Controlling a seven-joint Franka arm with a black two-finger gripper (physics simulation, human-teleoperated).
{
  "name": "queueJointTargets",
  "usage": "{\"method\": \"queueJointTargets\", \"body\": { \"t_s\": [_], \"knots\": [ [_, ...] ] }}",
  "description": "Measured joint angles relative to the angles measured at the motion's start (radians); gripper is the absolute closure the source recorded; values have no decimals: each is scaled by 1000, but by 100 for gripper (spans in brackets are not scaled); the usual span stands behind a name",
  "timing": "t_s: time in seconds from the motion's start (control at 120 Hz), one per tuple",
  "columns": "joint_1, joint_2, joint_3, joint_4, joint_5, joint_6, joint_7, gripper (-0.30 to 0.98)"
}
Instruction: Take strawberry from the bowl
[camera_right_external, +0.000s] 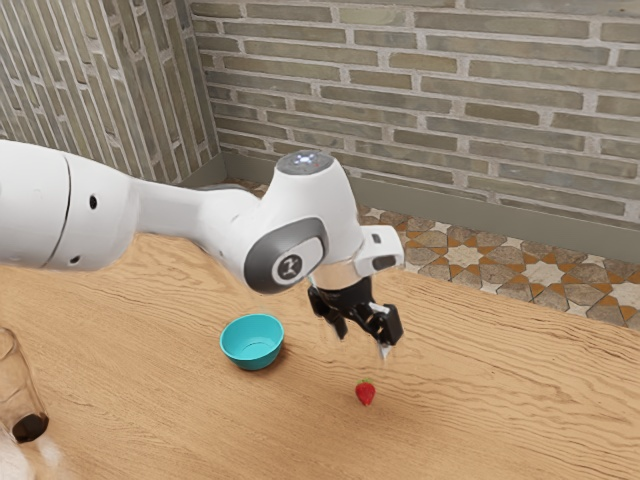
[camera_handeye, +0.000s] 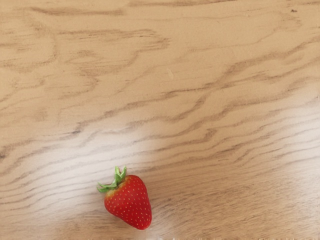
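Note:
My gripper (camera_right_external: 364, 344) hangs above the table with its two fingers apart and nothing between them. Below it, the red strawberry (camera_right_external: 365, 393) lies on the wood, outside the bowl. The turquoise bowl (camera_right_external: 252, 342) stands upright, toward the exterior view's left from the gripper, and its visible inside holds nothing. In the wrist view the strawberry (camera_handeye: 129, 202) lies on its side on the bare wood, its green leaves at one end.
A transparent glass (camera_right_external: 22, 385) with a dark base stands at the exterior view's left edge. The wooden table (camera_right_external: 180, 420) extends around the bowl and strawberry, and a brick wall (camera_right_external: 450, 110) rises beyond a patterned tile floor (camera_right_external: 480, 258).

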Motion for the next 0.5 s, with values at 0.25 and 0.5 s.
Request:
{"method": "queueJointTargets", "body": {
  "t_s": [0.25, 0.5],
  "knots": [
    [4, -131, 39, 25, 98, -123, 16, 3],
    [-8, -196, 105, 191, 194, -315, 25, 1]
  ]
}}
